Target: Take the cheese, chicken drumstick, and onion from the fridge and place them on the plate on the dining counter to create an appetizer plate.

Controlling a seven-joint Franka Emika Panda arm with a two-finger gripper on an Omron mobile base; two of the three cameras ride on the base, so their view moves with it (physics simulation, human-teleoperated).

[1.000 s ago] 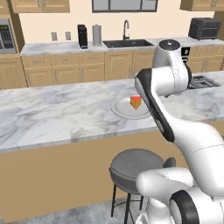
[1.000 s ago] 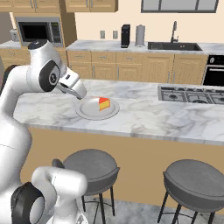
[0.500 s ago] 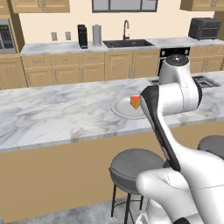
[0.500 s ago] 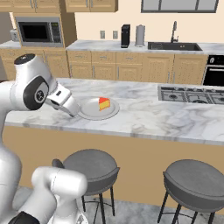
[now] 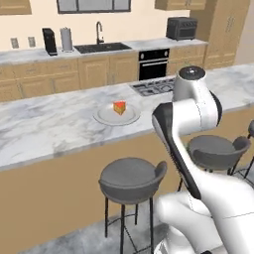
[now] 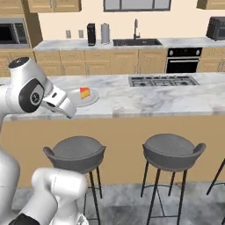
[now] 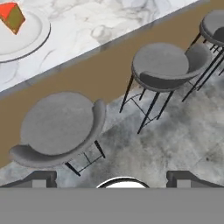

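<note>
The cheese (image 5: 119,107) is sitting on the plate (image 5: 105,117) on the dining counter (image 5: 44,126); drumstick and onion are remaining. Jaws (image 7: 111,179) are spread wide, carrying nothing.

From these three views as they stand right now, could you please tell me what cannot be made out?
- Fridge, chicken drumstick, onion: outside every frame, so their state is unknown.
- Round pale grey-white plate: cut by the hand view's top and left edges.
- Orange-yellow cheese wedge: too small in the left base view to tell its rind side.
- Gripper: just the two dark finger tips at the hand view's bottom; wide apart, nothing between.
- Right grey round stool: cropped at the corner.
</note>
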